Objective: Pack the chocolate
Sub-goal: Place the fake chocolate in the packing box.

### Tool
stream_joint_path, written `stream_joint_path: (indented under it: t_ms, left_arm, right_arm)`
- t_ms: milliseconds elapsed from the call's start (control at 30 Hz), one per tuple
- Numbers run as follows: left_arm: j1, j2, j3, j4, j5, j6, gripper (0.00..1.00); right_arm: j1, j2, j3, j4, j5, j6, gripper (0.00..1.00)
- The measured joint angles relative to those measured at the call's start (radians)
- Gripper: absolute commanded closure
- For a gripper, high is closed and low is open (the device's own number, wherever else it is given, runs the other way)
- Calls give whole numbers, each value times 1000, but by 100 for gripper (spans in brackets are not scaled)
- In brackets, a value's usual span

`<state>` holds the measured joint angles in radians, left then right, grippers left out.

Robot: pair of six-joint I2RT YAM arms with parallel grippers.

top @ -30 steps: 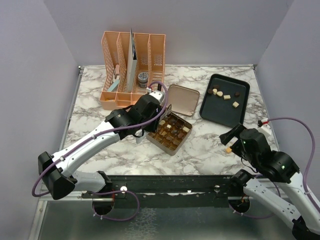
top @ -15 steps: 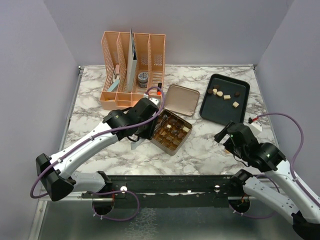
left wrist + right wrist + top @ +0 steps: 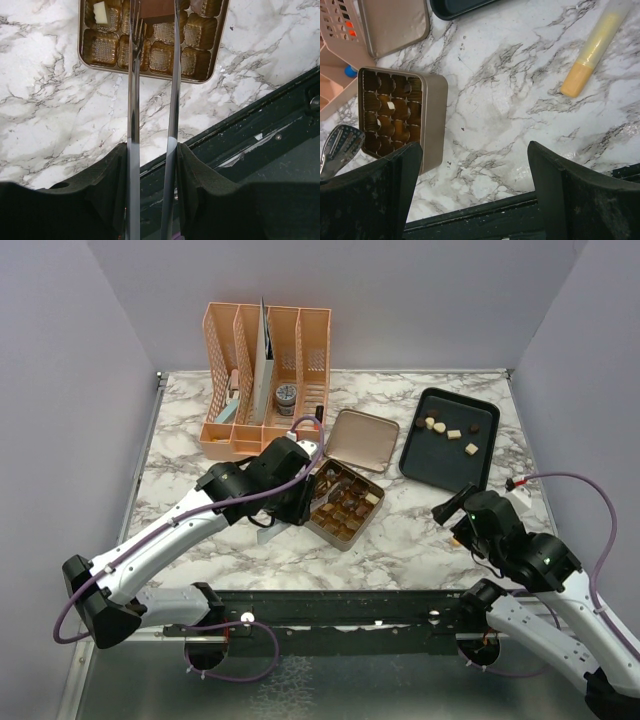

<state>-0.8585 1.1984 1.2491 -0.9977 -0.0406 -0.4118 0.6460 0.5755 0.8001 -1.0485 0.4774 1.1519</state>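
The square gold tin point(image 3: 345, 504) sits open mid-table with several chocolate pieces in its cups. My left gripper point(image 3: 296, 492) is shut on silver tongs point(image 3: 132, 125) and hovers over the tin's near-left side. The tong tips pinch a brown chocolate piece point(image 3: 157, 9) above the tin point(image 3: 80, 35), where a cream-white piece point(image 3: 101, 11) lies in one cup. More chocolate pieces point(image 3: 452, 433) lie on the black tray point(image 3: 425, 455). My right gripper point(image 3: 458, 510) is open and empty above the marble, right of the tin point(image 3: 434, 120).
The tin's lid point(image 3: 361, 440) lies flat behind the tin. A peach desk organiser point(image 3: 265, 370) stands at the back left. A yellow-orange tube point(image 3: 595, 45) lies on the marble near my right gripper. The dark table rail point(image 3: 340, 605) runs along the front.
My left arm has drawn back slightly toward the near left with the tongs, staying over the tin. My right gripper has barely moved, still open.
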Motion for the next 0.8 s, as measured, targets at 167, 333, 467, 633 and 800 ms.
stream_joint_path:
  t_ms: [167, 333, 467, 633, 800]
  left_arm:
    - [0, 0, 0, -6, 11, 20, 62]
    - [0, 12, 0, -8, 19, 36, 60]
    - [0, 40, 0, -7, 41, 40, 58]
    - [0, 53, -2, -5, 53, 43, 56]
    - [0, 69, -2, 6, 55, 47, 55]
  right_arm:
    - [0, 5, 0, 0, 0, 0, 9]
    - [0, 19, 1, -11, 0, 0, 9]
    - [0, 18, 5, -23, 0, 0, 9]
    - [0, 11, 18, -29, 0, 0, 9]
    - [0, 2, 18, -42, 0, 0, 9]
